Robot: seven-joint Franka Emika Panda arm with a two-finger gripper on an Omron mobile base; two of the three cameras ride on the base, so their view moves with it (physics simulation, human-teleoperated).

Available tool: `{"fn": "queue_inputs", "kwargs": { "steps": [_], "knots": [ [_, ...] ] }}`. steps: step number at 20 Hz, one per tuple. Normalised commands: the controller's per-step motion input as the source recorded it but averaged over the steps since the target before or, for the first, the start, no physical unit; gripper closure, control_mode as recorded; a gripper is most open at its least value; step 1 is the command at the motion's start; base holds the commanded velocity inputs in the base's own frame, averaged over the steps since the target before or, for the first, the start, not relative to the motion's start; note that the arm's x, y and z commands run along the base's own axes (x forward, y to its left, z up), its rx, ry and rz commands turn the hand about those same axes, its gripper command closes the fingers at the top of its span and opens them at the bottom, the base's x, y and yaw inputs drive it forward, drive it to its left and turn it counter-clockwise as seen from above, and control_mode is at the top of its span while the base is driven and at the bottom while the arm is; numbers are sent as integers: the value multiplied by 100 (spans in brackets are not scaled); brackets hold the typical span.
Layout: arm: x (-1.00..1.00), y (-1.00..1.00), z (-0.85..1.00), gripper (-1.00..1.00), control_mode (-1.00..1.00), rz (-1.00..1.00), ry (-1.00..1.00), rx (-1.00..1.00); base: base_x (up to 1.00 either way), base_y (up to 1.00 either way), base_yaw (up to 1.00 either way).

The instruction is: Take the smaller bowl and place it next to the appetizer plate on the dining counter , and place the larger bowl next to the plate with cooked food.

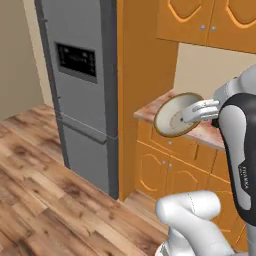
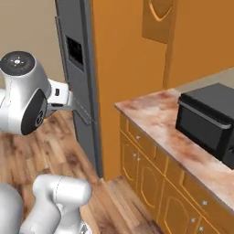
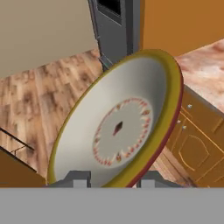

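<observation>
My gripper is shut on the rim of the smaller bowl, a shallow cream bowl with an olive-yellow rim. The bowl hangs tilted on edge in the air, in front of the corner of a wall counter. In the hand view the smaller bowl shows its red dotted ring and dark centre spot, and my gripper has one finger on each side of its lower rim. The larger bowl, both plates and the dining counter are out of view.
A tall grey fridge stands left of an orange panel. The wall counter has a marbled top, orange cabinet doors below and a black microwave on it. Wood floor lies open to the left.
</observation>
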Motion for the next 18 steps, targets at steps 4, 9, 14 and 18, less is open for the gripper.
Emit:
{"fn": "queue_inputs", "kwargs": {
  "steps": [4, 9, 14, 18],
  "knots": [
    [0, 0, 0, 100, 100, 0, 0, 0, 19, 76, 63],
    [0, 0, 0, 100, 100, 0, 0, 0, 63, 60, 54],
    [0, 0, 0, 100, 100, 0, 0, 0, 100, 33, 40],
    [0, 0, 0, 100, 100, 0, 0, 0, 100, 31, 33]
  ]
}}
